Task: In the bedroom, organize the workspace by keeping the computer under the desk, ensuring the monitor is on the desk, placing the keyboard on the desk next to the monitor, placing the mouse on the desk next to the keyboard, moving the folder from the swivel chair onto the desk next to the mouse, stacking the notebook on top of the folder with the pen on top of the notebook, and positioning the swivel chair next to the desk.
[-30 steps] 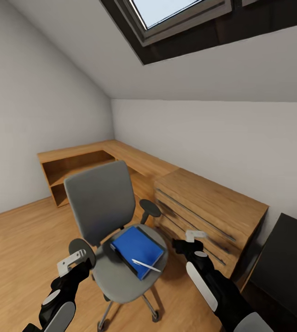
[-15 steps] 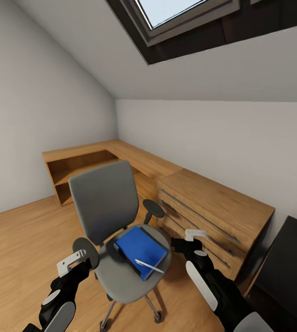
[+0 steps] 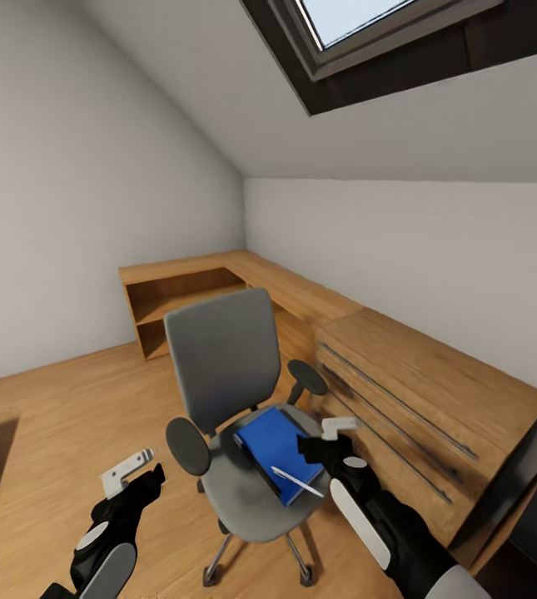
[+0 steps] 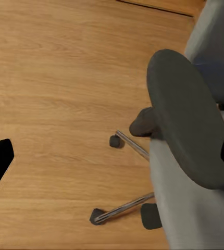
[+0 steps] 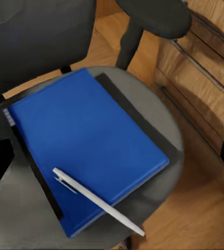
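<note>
Blue folder (image 3: 278, 452) flat on the seat of the swivel chair (image 3: 235, 399), white pen (image 3: 297, 482) lying across its near corner. Right gripper (image 3: 328, 439) poised just over the folder's far-right edge, jaws spread wide with nothing between them; folder and pen straight ahead of the fingers in the right wrist view. Left gripper (image 3: 133, 471) beside the chair's left armrest (image 4: 187, 117), over bare wood floor (image 4: 54, 104), jaws parted and empty.

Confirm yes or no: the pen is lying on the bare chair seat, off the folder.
No: the pen lies mostly across the blue folder, on the swivel chair seat.
</note>
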`<state>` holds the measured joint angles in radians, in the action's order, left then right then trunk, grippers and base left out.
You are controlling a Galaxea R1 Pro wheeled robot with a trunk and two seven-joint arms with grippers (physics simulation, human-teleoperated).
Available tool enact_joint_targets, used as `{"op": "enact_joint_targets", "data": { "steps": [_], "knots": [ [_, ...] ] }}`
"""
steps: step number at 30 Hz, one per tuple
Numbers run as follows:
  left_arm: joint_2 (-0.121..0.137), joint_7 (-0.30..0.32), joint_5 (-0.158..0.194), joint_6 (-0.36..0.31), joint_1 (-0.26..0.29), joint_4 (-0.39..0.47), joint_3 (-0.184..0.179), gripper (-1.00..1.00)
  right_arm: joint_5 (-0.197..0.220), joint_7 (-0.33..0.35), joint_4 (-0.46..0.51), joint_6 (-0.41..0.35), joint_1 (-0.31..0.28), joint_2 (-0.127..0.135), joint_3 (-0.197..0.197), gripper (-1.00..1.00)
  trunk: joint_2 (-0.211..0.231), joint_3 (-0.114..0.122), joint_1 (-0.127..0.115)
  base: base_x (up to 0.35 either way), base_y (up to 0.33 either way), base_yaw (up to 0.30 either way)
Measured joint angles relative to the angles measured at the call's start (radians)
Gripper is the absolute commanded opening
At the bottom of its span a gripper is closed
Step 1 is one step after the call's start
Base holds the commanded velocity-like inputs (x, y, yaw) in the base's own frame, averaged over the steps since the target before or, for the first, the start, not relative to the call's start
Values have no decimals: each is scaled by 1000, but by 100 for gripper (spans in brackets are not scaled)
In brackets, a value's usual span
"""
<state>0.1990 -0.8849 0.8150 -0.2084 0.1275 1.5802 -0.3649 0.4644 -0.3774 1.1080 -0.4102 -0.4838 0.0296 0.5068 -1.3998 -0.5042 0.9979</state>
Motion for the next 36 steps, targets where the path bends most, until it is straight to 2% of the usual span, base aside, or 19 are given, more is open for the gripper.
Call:
{"op": "enact_joint_targets", "data": {
  "steps": [4,7,10,14,20,21,24,26,32,36],
  "knots": [
    [1,0,0,-1,0,1,1,100,-6,89,-4,-3,0,14,4,100,-28,-15,15,0,0,194],
    [1,0,0,-1,0,1,2,100,-8,159,-4,-3,0,44,5,100,-49,-25,27,0,0,59],
    [1,0,0,-1,0,1,2,100,-12,269,-9,-3,0,79,5,100,-70,-35,38,0,0,13],
    [1,0,0,-1,0,1,1,100,-20,290,-23,-2,0,97,3,100,-98,-47,54,0,0,4],
    [1,0,0,-1,0,1,1,100,-23,292,-28,-2,0,99,2,100,-140,-66,77,0,0,3],
    [1,0,0,-1,0,1,0,100,-40,296,-49,1,0,102,2,100,-147,-69,80,0,0,1],
    [0,-1,0,-1,0,0,-4,100,-127,301,-116,50,0,104,2,100,-168,-79,92,0,0,0],
    [0,-1,0,-1,0,0,-5,100,-163,302,-144,86,0,104,5,100,-182,-85,100,0,0,0],
    [-1,-2,-1,-1,0,0,-10,100,-217,302,-257,175,-1,98,5,100,-224,-104,123,0,0,0],
    [-2,-3,-3,-2,0,0,-24,100,-239,310,-319,197,-2,96,5,100,-252,-116,138,0,0,0]
  ]
}}
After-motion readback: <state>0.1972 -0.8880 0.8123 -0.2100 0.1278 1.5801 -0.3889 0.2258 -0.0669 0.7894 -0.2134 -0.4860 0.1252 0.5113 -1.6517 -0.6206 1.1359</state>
